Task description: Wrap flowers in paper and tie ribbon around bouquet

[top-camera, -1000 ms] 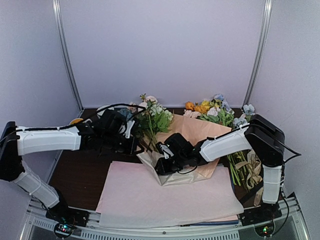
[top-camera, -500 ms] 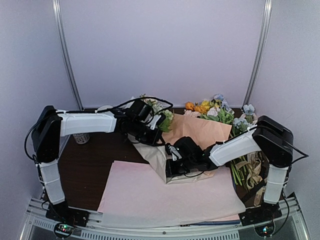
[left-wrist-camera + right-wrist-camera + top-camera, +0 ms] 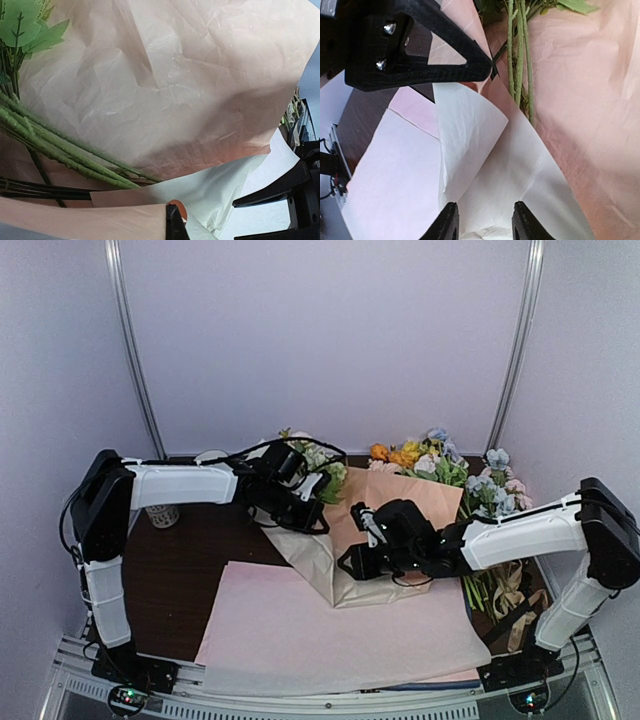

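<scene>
Place: a robot test booth, lab-like
Walls: plain pale lilac panels (image 3: 320,340) close in the back and both sides
Frame: bare metal posts (image 3: 137,360) slant up at the back corners
Bench: a dark table (image 3: 170,580) with an aluminium rail (image 3: 330,706) along its near edge
Machinery: left arm (image 3: 180,483) and right arm (image 3: 520,535), white and black, mounted at that rail, with loose cables

Pale lilac walls (image 3: 330,340) are enclosing the booth, with soft, even light falling on them. Two thin metal poles (image 3: 135,360) are rising at the back. A dark brown surface (image 3: 165,580) is lying below, a metal rail (image 3: 300,703) running along its near edge.
</scene>
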